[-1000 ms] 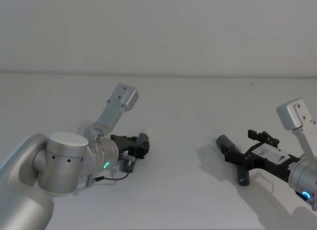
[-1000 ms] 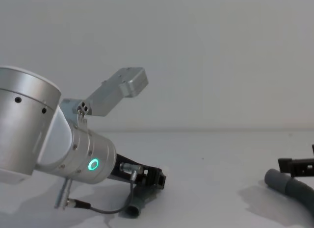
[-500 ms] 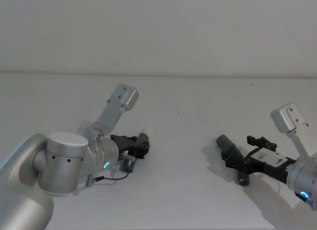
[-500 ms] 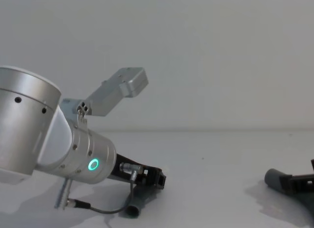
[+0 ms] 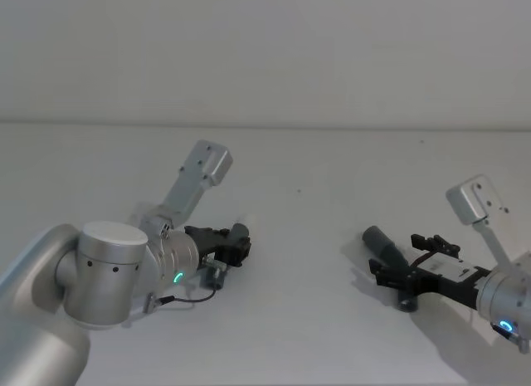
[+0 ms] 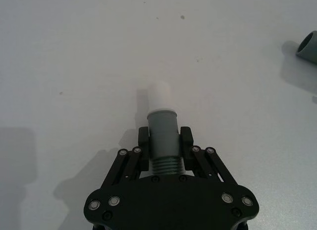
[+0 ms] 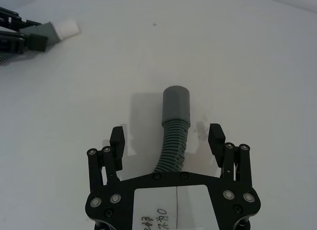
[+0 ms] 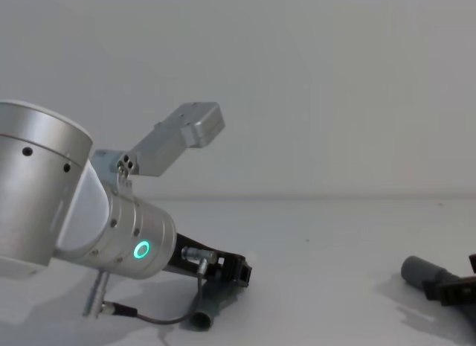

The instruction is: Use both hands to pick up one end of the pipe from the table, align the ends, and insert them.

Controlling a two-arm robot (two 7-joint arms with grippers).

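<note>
Finds left tool (image 6: 164, 137) clamped on spigot cuff (image 6: 163, 125), white tip (image 6: 159, 95) pointing ahead. Finds right tool (image 7: 167, 133) spread wide astride ribbed hose (image 7: 173, 142) lying on bench (image 7: 74, 91), socket cuff (image 7: 176, 104) straight ahead along tool axis. Judges right closure due next, ends well apart.

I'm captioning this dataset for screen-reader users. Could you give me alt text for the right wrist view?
The right gripper, jaws open, straddles a dark ribbed hose on the white table, its smooth socket cuff pointing away. Farther off, the left gripper is shut on the other cuff, white spigot tip exposed.
</note>
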